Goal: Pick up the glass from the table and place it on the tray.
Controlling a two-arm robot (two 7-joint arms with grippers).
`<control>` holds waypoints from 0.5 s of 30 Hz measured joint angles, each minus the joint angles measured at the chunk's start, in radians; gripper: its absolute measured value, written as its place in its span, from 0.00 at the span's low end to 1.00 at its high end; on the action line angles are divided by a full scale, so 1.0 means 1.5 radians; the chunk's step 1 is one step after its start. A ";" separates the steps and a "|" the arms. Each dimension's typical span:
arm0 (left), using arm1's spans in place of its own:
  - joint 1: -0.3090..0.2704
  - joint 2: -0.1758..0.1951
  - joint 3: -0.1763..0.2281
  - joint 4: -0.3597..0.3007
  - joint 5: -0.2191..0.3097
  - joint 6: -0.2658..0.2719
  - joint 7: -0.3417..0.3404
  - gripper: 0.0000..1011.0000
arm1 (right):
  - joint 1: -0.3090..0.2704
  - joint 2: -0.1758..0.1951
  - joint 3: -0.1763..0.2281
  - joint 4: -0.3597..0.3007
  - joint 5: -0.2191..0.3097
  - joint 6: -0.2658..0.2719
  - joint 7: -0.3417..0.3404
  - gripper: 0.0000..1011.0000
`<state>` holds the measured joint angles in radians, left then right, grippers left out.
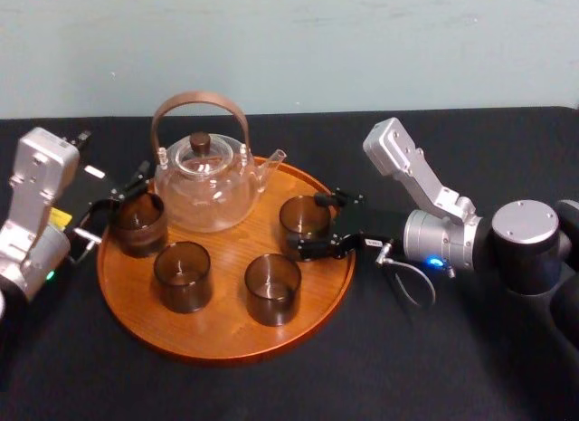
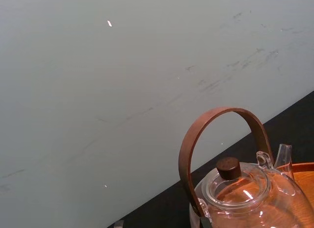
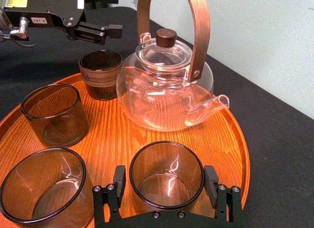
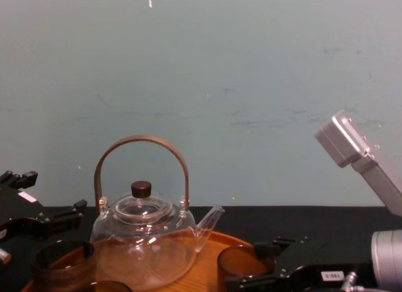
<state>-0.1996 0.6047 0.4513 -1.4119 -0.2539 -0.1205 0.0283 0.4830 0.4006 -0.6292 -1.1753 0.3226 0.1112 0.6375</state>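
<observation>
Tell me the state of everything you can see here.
tray: lying flat, loaded.
teapot: upright on the tray, lid on.
right rear glass: upright on the tray, empty, straddled by the right gripper.
left rear glass: upright on the tray.
front left glass: upright on the tray, empty.
front right glass: upright on the tray, empty.
left gripper: fingers open, beside the left rear glass.

four glasses (image 1: pixel 182 276), one teapot (image 1: pixel 204 190), one tray (image 1: pixel 226 339).

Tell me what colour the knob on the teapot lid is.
The knob is dark brown, clearest in the right wrist view.
</observation>
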 joint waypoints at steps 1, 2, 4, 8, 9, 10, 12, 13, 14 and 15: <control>0.000 0.000 0.000 0.000 0.000 0.000 0.000 0.99 | 0.000 0.000 0.000 0.000 0.000 0.000 0.000 0.99; 0.000 0.000 0.000 0.000 0.000 0.000 0.000 0.99 | 0.000 0.000 0.000 0.000 0.000 0.000 0.000 0.99; 0.000 0.000 0.000 0.000 0.000 0.000 0.000 0.99 | 0.000 0.000 0.000 0.000 0.000 0.000 0.000 0.99; 0.000 0.000 0.000 0.000 0.000 0.000 0.000 0.99 | -0.002 0.001 0.003 -0.002 0.004 0.000 0.004 0.99; 0.000 0.000 0.000 0.000 0.000 0.000 0.000 0.99 | -0.003 0.002 0.005 -0.003 0.005 0.000 0.005 0.99; 0.000 0.000 0.000 0.000 0.000 0.000 0.000 0.99 | -0.006 0.006 0.008 -0.007 0.009 0.000 0.009 0.99; 0.000 0.000 0.000 0.000 0.000 0.000 0.000 0.99 | -0.010 0.011 0.011 -0.014 0.013 0.000 0.011 0.99; 0.000 0.000 0.000 0.000 0.000 0.000 0.000 0.99 | -0.015 0.016 0.014 -0.021 0.016 0.000 0.013 0.99; 0.000 0.000 0.000 0.000 0.000 0.000 0.000 0.99 | -0.017 0.020 0.016 -0.026 0.018 0.000 0.014 0.99; 0.000 0.000 0.000 0.000 0.000 0.000 0.000 0.99 | -0.020 0.023 0.018 -0.031 0.020 0.000 0.015 0.99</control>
<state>-0.1995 0.6047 0.4514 -1.4119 -0.2539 -0.1206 0.0283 0.4530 0.4354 -0.6027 -1.2215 0.3520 0.1112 0.6603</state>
